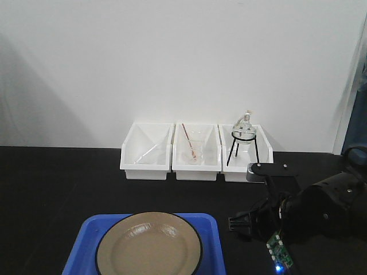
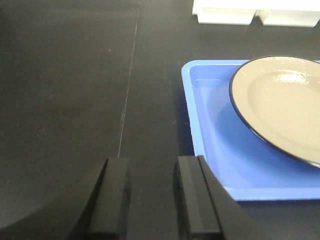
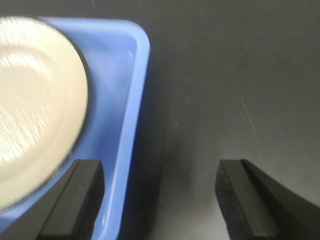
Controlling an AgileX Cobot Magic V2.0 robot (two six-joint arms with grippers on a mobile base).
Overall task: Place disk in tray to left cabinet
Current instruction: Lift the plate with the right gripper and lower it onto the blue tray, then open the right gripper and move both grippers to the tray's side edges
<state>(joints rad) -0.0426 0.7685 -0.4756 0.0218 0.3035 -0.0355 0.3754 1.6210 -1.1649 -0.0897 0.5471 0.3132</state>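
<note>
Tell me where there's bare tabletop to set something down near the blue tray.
Widest bare patch: the black table left of the tray, running back to the wall. A second strip lies between the tray's far rim and the row of white bins. Crowded: right of the tray, where the right arm sits, and the tray itself, filled by the disk.

The disk [image 1: 149, 245] is plain glossy tan with a thin black rim. The tray [image 1: 83, 240] is bright blue, the counter [image 1: 57, 183] matt black. Beyond the tray, three bins [image 1: 147, 152] are white, a rod [image 1: 190, 143] reddish, and a wire stand [image 1: 231, 152] black.
</note>
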